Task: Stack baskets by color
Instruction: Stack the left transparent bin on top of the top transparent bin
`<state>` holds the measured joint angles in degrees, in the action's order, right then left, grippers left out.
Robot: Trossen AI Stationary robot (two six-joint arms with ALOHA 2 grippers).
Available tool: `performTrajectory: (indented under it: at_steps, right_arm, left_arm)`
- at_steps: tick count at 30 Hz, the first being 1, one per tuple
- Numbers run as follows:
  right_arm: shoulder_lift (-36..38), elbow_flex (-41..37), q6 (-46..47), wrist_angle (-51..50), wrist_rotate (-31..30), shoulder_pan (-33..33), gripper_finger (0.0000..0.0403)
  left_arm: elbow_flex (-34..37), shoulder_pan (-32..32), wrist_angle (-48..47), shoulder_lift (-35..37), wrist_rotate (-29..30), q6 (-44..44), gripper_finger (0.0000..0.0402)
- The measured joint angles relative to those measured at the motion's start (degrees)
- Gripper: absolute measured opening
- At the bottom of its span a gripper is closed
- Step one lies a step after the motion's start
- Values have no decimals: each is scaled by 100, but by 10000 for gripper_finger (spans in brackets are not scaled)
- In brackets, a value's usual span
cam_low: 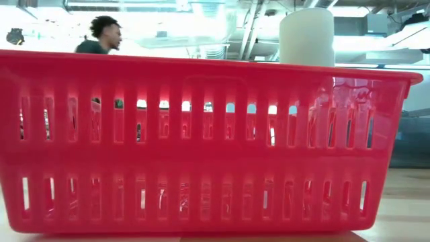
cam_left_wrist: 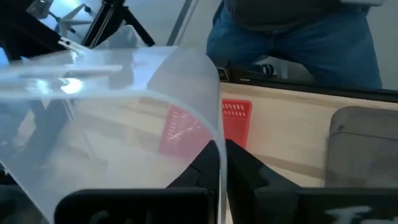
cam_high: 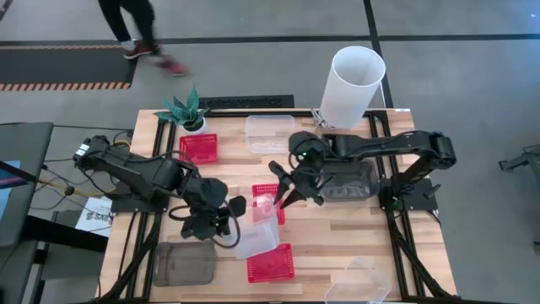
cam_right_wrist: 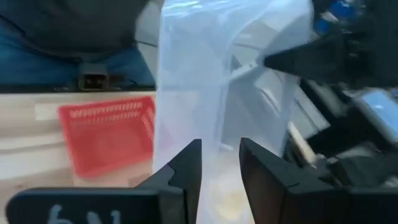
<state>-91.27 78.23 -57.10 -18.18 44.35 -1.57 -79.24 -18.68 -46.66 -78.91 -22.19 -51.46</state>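
My left gripper (cam_high: 229,221) is shut on a clear basket (cam_high: 257,238) near the table's middle, which also fills the left wrist view (cam_left_wrist: 112,112). My right gripper (cam_right_wrist: 221,155) reaches in from the right (cam_high: 283,192), its fingers apart on either side of that basket's near edge (cam_right_wrist: 224,81). A red basket (cam_high: 268,203) lies flat on the table just below the two grippers. Two more red baskets rest on their bottoms at the far left (cam_high: 198,148) and near the front edge (cam_high: 270,262). My left gripper pinches the clear basket's side wall at its rim (cam_left_wrist: 219,134) between its two fingers, and the wall runs edge-on between them. The basket is held up off the table and turned on its edge. My right gripper has the basket's edge between its fingers; I cannot tell whether they touch it.
A clear basket (cam_high: 270,133) sits at the back, another (cam_high: 359,283) at the front right. Grey baskets lie at the front left (cam_high: 181,263) and under the right arm (cam_high: 350,181). A white cylinder (cam_high: 350,84) and a plant (cam_high: 187,111) stand at the back. A person (cam_high: 139,34) walks beyond the table.
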Motion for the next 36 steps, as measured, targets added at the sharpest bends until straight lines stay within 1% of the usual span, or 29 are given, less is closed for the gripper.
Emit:
performTrajectory:
  at_steps: [5, 9, 13, 15, 17, 22, 26, 28, 30, 34, 36]
  right_arm:
    - [-335, 254, 31, -143, 646, -8, 119]
    - [-476, 312, 63, -181, 1369, -10, 119]
    - [-538, 335, 26, -65, 1770, 20, 119]
    - [-559, 301, 26, -127, 1890, 49, 119]
    - [-629, 335, 23, 29, 2028, 88, 119]
    - [-791, 314, 157, 131, 2078, 127, 119]
    - [-821, 313, 173, 223, 2261, 119, 116]
    - [-819, 313, 173, 212, 2263, 119, 107]
    - [-819, 313, 176, 201, 2268, 119, 86]
    - [-812, 305, 198, 110, 2282, 111, 20]
    - [-812, 298, 307, 79, 2327, 93, 13]
  left_arm:
    - [0, 219, -33, 0, -185, -44, 0]
    - [0, 369, -52, 10, -331, -82, 0]
    - [0, 527, -25, 22, -609, -260, 0]
    - [0, 606, -31, 22, -656, -295, 0]
    - [0, 723, 4, 22, -760, -330, 0]
    - [2, 1012, 206, 24, -942, -190, 0]
    - [4, 1172, 322, 27, -1015, -57, 0]
    - [4, 1233, 296, 33, -1036, -70, 0]
    - [4, 1238, 271, 33, -1016, -139, 0]
    - [4, 1235, 378, 26, -1011, -139, 1]
    - [4, 1233, 516, 22, -975, 136, 7]
